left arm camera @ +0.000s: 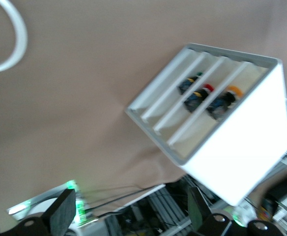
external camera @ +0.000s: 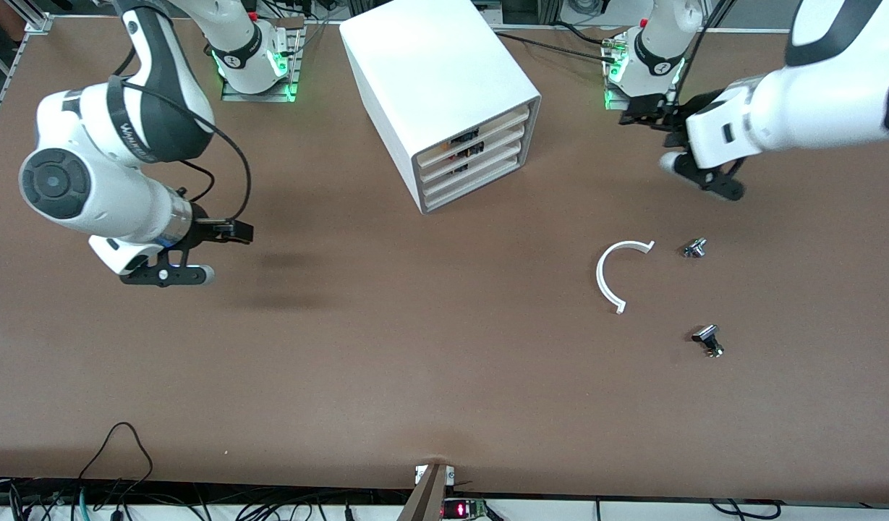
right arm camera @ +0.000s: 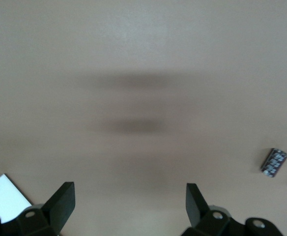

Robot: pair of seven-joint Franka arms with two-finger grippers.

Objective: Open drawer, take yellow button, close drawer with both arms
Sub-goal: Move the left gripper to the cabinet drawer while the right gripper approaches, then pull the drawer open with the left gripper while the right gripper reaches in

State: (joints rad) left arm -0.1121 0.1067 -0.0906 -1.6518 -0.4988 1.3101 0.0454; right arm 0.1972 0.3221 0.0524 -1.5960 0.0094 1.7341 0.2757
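Observation:
The white cabinet point(external camera: 444, 87) stands at the table's middle, near the robots' bases. All four drawers look shut; the top drawer point(external camera: 503, 118) has a cream front. In the left wrist view the button's orange-yellow cap point(left arm camera: 234, 91) shows through the slot of the top drawer point(left arm camera: 242, 73). My left gripper point(external camera: 697, 176) is open and empty in the air, toward the left arm's end of the table from the cabinet, and its open jaws show in the left wrist view point(left arm camera: 131, 216). My right gripper point(external camera: 223, 253) is open and empty over bare table toward the right arm's end, also seen in the right wrist view point(right arm camera: 129, 206).
A white C-shaped ring point(external camera: 616, 276) lies nearer the front camera than the left gripper, with two small metal parts point(external camera: 694, 248) point(external camera: 708, 340) beside it. Red-capped point(left arm camera: 208, 87) and green-capped point(left arm camera: 198, 74) parts sit in lower drawers. A small dark part point(right arm camera: 273, 162) lies on the table.

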